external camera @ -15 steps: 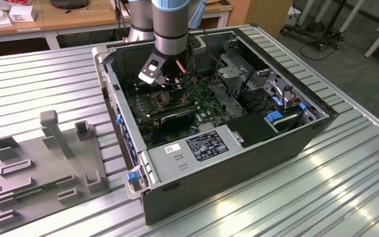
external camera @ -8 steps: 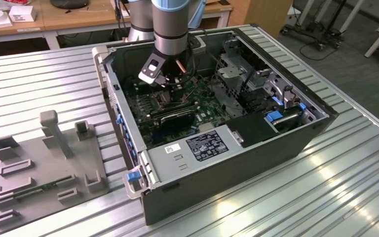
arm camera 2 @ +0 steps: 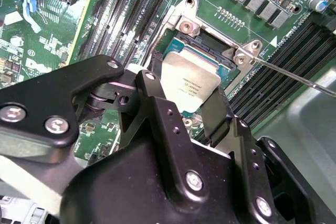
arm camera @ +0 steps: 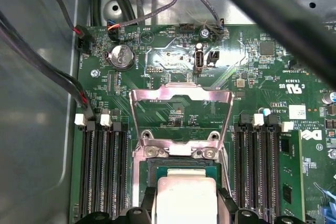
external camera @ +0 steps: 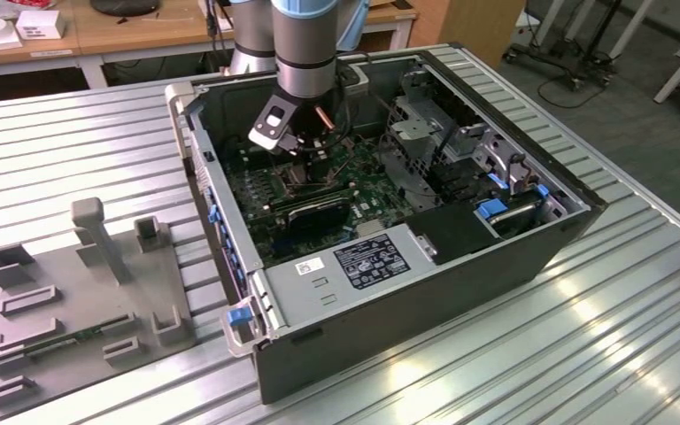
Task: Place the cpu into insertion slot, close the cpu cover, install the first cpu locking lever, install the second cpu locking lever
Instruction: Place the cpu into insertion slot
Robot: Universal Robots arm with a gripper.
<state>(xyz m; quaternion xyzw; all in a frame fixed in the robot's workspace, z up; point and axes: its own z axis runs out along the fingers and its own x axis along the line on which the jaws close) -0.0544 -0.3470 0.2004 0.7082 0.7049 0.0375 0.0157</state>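
In the upper centre of the exterior view, a robot arm [external camera: 311, 44] reaches down into an open computer case [external camera: 352, 332] on a ribbed metal table [external camera: 92, 133]. In both wrist views the gripper [arm camera 2: 185, 98] [arm camera: 186, 205] pinches the cpu [arm camera 2: 190, 83] narrowly between its black fingers [arm camera 2: 152, 100], directly over the insertion slot [arm camera: 178, 167]. The cpu cover [arm camera: 220, 95] stands hinged up, open, beside the slot.

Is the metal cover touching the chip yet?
Apart. In the first wrist view the cover stands flipped open beyond the socket, clear of the chip.
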